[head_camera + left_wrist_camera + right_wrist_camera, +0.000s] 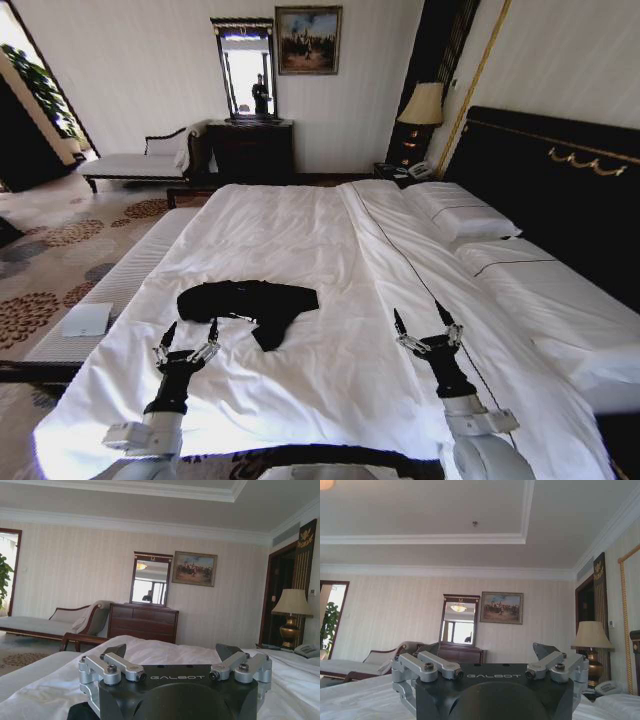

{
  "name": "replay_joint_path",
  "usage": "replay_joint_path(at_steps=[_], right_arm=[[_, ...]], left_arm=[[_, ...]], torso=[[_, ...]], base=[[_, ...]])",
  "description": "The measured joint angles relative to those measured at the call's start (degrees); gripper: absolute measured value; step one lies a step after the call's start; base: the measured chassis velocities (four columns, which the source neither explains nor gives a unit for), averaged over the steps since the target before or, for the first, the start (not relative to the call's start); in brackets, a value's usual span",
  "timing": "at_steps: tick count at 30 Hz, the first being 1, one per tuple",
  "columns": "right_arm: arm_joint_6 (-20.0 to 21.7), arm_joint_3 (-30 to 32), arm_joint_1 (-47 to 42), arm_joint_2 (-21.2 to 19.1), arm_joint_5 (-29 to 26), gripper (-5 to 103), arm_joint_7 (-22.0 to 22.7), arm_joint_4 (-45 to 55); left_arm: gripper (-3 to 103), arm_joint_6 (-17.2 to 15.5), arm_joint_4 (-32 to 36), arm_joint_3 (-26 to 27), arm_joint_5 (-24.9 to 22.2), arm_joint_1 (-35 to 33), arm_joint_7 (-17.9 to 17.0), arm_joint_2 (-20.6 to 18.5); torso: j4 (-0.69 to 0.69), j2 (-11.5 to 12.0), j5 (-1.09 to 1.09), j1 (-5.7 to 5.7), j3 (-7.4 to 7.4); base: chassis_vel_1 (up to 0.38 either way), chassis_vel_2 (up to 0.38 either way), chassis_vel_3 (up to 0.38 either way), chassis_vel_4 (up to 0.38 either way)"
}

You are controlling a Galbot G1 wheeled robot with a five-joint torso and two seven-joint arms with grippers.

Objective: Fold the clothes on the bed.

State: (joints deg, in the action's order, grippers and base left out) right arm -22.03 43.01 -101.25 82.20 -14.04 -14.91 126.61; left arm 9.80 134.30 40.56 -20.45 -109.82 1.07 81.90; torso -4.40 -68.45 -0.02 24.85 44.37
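The clothes (pixel 248 303), a crumpled black T-shirt, lie on the white bed (pixel 300 230) a little left of its middle. My left gripper (pixel 190 332) hovers open just in front of the shirt's near left edge, its fingertips pointing up and away. In the left wrist view the left gripper (pixel 171 652) shows spread fingers with nothing between them. My right gripper (pixel 423 317) stands open over bare duvet, well to the right of the shirt. Its own view shows the right gripper (pixel 487 650) with fingers apart and empty.
Pillows (pixel 470 222) and a dark headboard (pixel 560 190) line the bed's right side. A dresser (pixel 250 148) with a mirror, a chaise (pixel 140 160) and a lamp (pixel 420 110) stand beyond the far end. A white bench (pixel 110 290) runs along the left side.
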Motion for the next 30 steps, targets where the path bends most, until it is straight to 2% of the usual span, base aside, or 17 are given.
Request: replay_joint_path(at_steps=[2, 10, 19, 30], right_arm=[[-0.76, -0.29, -0.09, 0.29, -0.44, 100, -0.68, 0.86], [-0.89, 0.29, -0.64, 0.46, 0.07, 100, -0.82, 1.4], [-1.29, 0.13, -0.81, 0.93, 0.75, 100, -1.11, 1.44], [-1.63, -0.34, -0.48, 1.09, 0.77, 100, -1.09, 0.71]], left_arm=[[100, 0.06, 0.76, 0.05, 0.34, -0.24, -0.25, 0.22], [100, 0.34, 1.03, 0.03, 0.46, -0.7, -0.33, 0.35], [100, 0.41, 0.9, 0.14, 0.44, -0.68, -0.33, 0.16], [100, 0.46, 0.16, 0.24, 0.42, -0.07, -0.82, -0.27]], torso=[[0.0, 0.01, -0.06, 0.04, 0.01], [-0.01, 0.0, 0.02, 0.01, 0.0], [0.0, 0.01, -0.03, 0.02, 0.01], [-0.01, 0.0, -0.05, 0.02, 0.0]], base=[[0.08, 0.164, -0.067, -0.158], [0.007, 0.012, -0.008, -0.021], [0.007, 0.007, -0.004, -0.005], [0.101, 0.092, -0.104, -0.1]])
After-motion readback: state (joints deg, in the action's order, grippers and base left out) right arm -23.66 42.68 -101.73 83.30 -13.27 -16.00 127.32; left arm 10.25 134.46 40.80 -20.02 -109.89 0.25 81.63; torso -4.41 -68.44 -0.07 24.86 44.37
